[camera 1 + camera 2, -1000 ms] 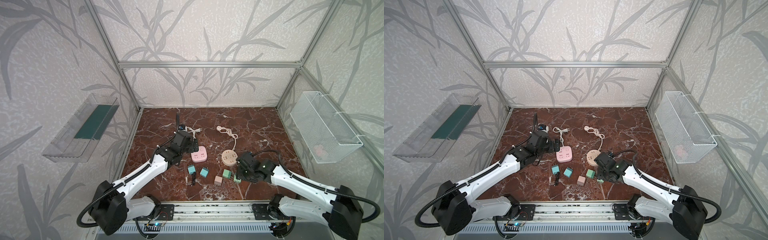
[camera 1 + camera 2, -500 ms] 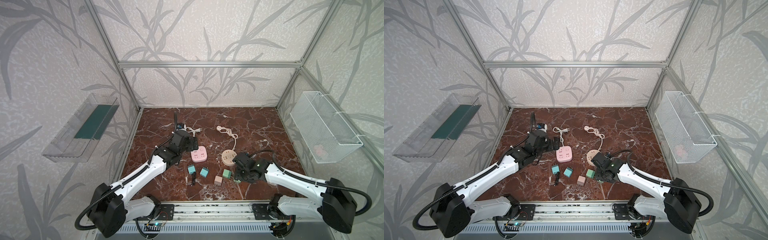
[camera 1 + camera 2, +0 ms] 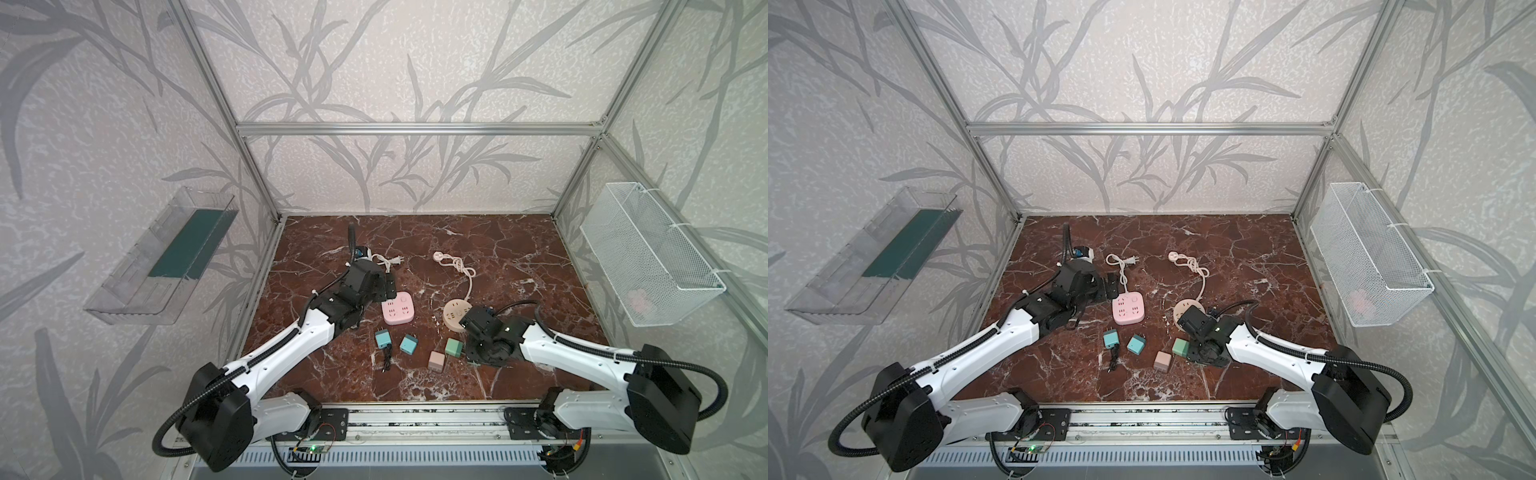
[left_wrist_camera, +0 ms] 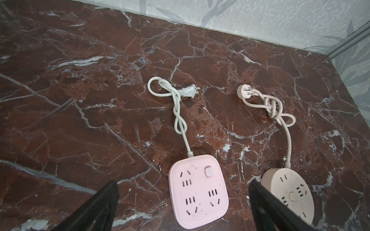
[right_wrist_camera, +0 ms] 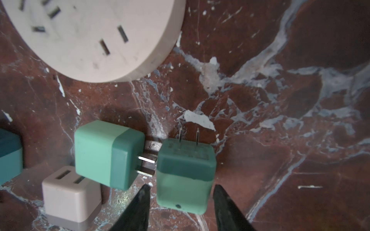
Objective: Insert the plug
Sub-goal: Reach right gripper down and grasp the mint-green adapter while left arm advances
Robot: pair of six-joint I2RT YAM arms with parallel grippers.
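Seen from my remote station, my right hand (image 5: 181, 187) brackets the green plug (image 5: 185, 166) lying on the bench (image 5: 280, 100), jaws narrow but not visibly gripping, its prongs pointing away from the hand toward the round socket (image 5: 96, 40), while the wide-open left hand (image 4: 183, 183) hovers farther off.

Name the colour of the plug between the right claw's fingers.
The plug is two-tone green; right wrist view.
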